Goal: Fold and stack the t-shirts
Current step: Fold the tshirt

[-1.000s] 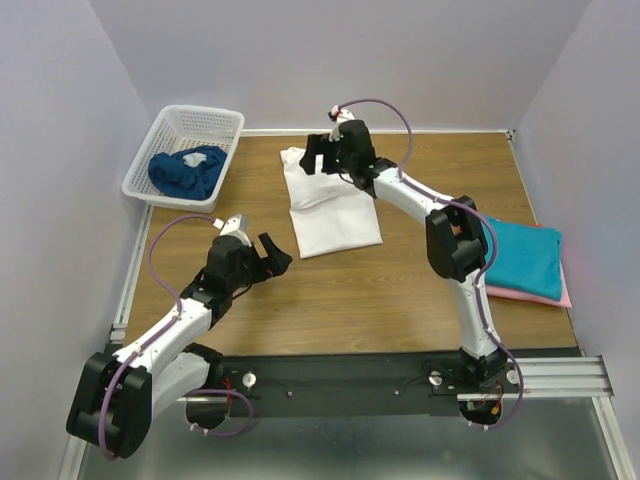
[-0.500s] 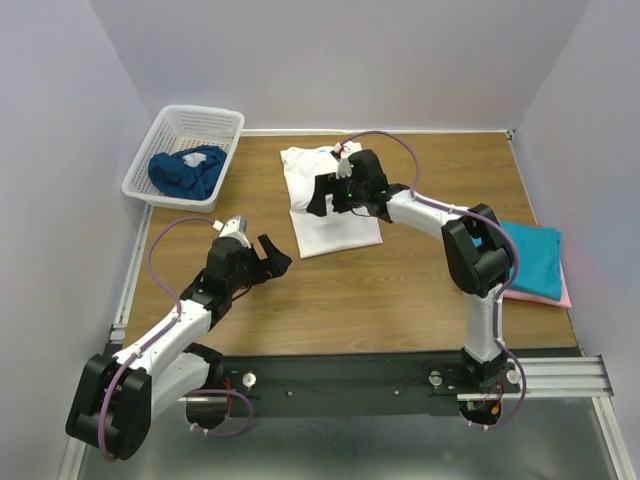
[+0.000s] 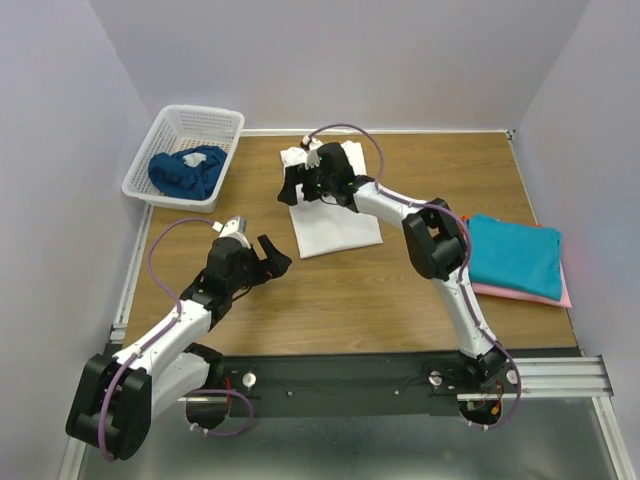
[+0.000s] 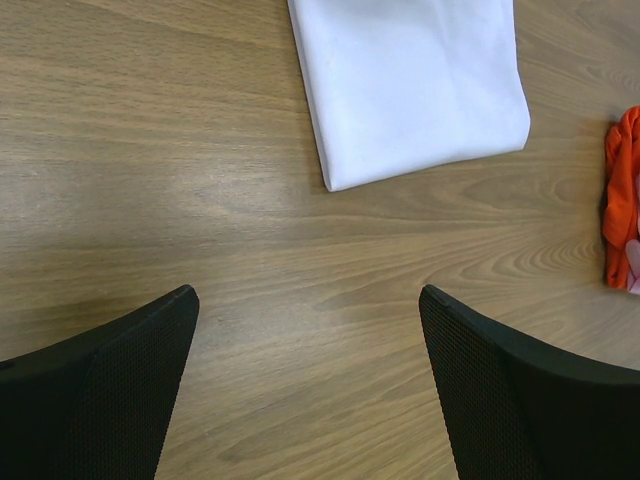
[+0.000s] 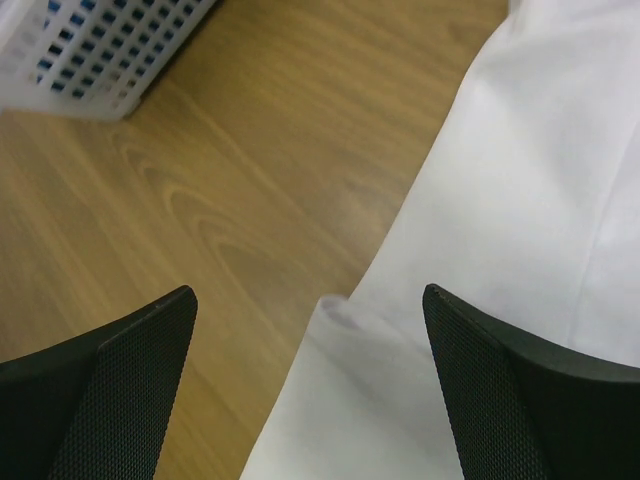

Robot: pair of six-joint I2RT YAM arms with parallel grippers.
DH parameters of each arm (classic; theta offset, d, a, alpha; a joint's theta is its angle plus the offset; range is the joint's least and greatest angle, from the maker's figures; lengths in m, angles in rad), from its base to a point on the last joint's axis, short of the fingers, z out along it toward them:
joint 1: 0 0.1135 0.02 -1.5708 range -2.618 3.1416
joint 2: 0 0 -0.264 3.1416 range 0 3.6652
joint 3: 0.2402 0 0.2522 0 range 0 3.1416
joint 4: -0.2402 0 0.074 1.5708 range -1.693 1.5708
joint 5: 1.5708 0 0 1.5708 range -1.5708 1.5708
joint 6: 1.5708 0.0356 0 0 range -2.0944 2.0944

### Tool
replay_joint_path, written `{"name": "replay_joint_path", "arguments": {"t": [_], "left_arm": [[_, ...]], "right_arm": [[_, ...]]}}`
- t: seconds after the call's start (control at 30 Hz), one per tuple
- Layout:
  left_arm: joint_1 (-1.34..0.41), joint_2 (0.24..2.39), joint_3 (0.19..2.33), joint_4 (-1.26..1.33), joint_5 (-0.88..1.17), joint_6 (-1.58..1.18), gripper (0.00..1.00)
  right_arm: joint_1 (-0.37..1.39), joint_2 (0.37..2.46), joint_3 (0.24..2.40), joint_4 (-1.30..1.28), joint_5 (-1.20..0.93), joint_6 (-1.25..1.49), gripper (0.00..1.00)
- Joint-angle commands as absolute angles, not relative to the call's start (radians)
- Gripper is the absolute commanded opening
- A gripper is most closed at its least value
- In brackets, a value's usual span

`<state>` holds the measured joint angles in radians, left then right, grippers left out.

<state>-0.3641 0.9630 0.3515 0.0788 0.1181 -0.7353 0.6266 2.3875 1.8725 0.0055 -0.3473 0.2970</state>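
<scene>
A white t-shirt [image 3: 335,218], partly folded, lies flat at the table's middle back. My right gripper [image 3: 292,187] is open and empty, low over the shirt's far left edge. In the right wrist view the gripper [image 5: 310,295] straddles a small folded corner of the white shirt [image 5: 520,180]. My left gripper [image 3: 272,254] is open and empty over bare wood, in front and to the left of the shirt. In the left wrist view the gripper [image 4: 308,295] faces the white shirt [image 4: 415,85]. A folded teal shirt [image 3: 515,255] lies on a pink one [image 3: 530,294] at the right. A dark blue shirt [image 3: 188,170] lies crumpled in the basket.
The white lattice basket [image 3: 222,122] stands at the back left; its corner shows in the right wrist view [image 5: 100,50]. A bit of red-orange cloth [image 4: 622,200] shows at the right edge of the left wrist view. Walls close the table on three sides.
My right gripper has moved from the shirt's far middle, over the shirt, to its far left edge. The left arm has not moved.
</scene>
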Motion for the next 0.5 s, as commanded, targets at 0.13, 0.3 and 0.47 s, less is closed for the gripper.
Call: {"name": "replay_joint_path", "arguments": {"t": [0.13, 0.3, 0.47], "left_arm": [[-0.367, 0.904, 0.324, 0.060, 0.132, -0.752, 0.98], [-0.367, 0.900, 0.322, 0.093, 0.138, -0.752, 0.98], [-0.370, 0.960, 0.344, 0.190, 0.167, -0.738, 0.98]], "right_arm": [[0.595, 2.470, 2.034, 0.017, -0.250, 0.285, 1.00], [0.580, 2.276, 1.910, 0.015, -0.138, 0.383, 1.00], [0.531, 2.064, 1.648, 0.017, -0.108, 0.471, 1.00]]}}
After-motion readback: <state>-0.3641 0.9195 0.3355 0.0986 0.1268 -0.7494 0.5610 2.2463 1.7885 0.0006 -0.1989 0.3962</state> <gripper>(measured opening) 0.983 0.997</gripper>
